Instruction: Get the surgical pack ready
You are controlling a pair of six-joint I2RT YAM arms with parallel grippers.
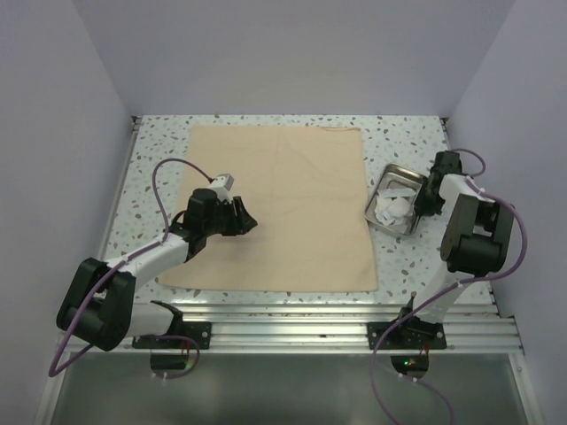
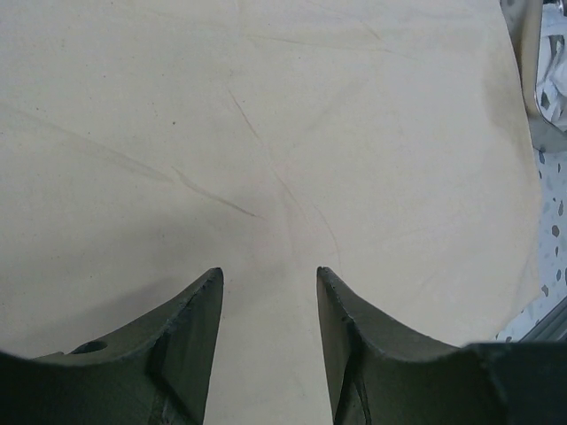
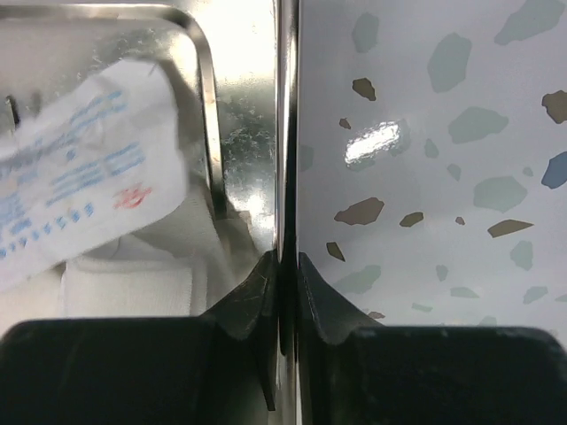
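My right pincer point(image 3: 283, 258) clamps the tray point(image 3: 244, 106) by its right rim, so I should move it level and slow, keeping gauze point(image 3: 80, 133) inside

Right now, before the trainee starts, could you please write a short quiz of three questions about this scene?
1. True or false: the beige cloth lies spread out flat on the table.
2. What does the right claw pinch?
A) the rim of the steel tray
B) a gauze packet
C) a corner of the cloth
3. Fill in the missing word: the left claw is over the cloth, holds nothing, and its jaws stand ___.

Key: 1 true; 2 A; 3 open.
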